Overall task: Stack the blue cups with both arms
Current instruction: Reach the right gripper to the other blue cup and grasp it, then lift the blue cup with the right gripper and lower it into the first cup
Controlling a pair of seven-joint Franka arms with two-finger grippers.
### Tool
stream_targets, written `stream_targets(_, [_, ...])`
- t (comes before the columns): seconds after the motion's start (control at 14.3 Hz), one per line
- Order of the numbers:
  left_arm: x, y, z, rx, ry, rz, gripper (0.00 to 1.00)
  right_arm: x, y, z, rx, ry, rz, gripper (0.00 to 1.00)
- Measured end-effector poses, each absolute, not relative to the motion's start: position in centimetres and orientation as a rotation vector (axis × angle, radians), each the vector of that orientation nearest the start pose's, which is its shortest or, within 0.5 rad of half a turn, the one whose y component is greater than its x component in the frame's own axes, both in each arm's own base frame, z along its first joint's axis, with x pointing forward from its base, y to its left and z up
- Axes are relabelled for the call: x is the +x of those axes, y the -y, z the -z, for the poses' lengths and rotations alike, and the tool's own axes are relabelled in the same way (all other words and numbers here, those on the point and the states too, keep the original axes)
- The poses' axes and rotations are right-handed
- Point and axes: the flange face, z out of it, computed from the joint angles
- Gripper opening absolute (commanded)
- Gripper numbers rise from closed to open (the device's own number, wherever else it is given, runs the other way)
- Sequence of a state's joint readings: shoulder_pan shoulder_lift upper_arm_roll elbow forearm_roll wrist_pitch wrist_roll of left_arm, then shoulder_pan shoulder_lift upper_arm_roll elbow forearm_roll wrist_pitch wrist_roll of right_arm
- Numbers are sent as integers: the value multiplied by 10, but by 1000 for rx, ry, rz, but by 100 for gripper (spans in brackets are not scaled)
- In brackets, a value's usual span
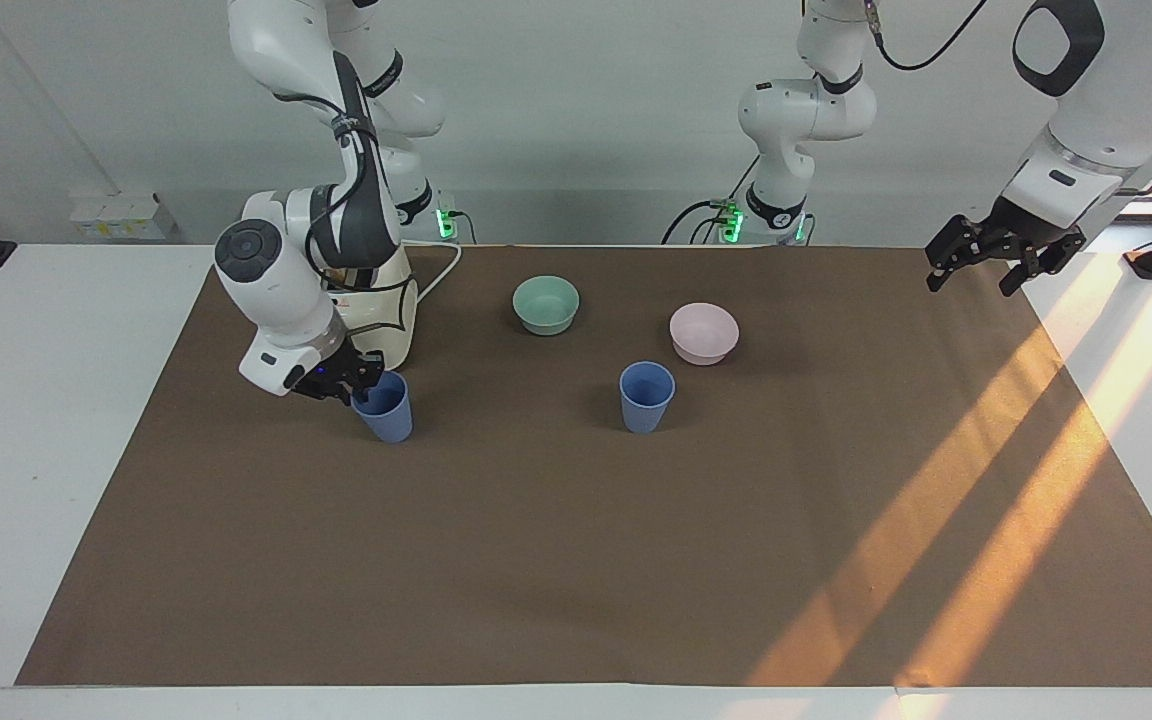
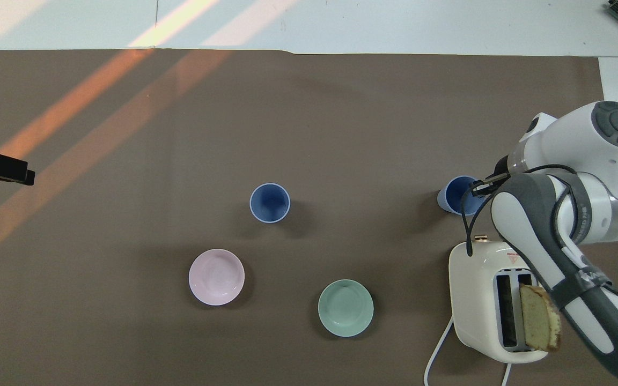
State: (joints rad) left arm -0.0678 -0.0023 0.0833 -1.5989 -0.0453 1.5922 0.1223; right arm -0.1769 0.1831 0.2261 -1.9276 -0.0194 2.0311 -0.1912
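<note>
Two matte blue cups stand on the brown-covered counter (image 1: 576,560): one (image 1: 384,405) beside the toaster (image 1: 383,320), slightly tilted, its rim pinched by the right gripper's (image 1: 354,385) clenched fingers, the other cup (image 1: 646,396) upright mid-counter. A teal bowl (image 1: 546,304) and pink bowl (image 1: 704,332) sit nearer the robots. The left gripper (image 1: 1002,262) waits, fingers released, over the counter's end.

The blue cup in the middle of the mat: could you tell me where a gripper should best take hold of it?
Grip the blue cup by its rim from straight above, one finger inside the mouth. It stands upright and open, tapering downward, with the pink bowl close beside it.
</note>
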Motion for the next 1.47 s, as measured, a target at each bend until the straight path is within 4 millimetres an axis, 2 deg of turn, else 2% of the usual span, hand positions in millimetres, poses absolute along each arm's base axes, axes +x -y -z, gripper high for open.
stream_targets(0.14, [555, -4, -614, -3183, -169, -2, 100, 592, -24, -406, -3087, 372, -130, 0])
stream_targets(0.28, [555, -4, -614, -3183, -169, -2, 100, 598, -28, -430, -3079, 341, -126, 0])
stream_targets(0.42, [555, -4, -614, -3183, -169, -2, 100, 604, -48, -458, -3063, 298, -96, 0])
stream_targets(0.63, [555, -4, -614, -3183, -169, -2, 100, 602, -101, -488, -3046, 146, -101, 0])
stream_targets(0.84, [555, -4, -614, -3183, -169, -2, 100, 599, -142, -508, -3015, 19, -99, 0])
stream_targets(1.05, [555, -4, -614, -3183, -169, -2, 100, 589, -208, -534, -3009, -72, -92, 0])
stream_targets(1.26, [555, -4, -614, -3183, -169, -2, 100, 575, -265, -545, -2999, -84, -80, 0])
stream_targets(1.47, [555, -4, -614, -3183, -169, -2, 100, 558, -311, -553, -2987, -120, -65, 0])
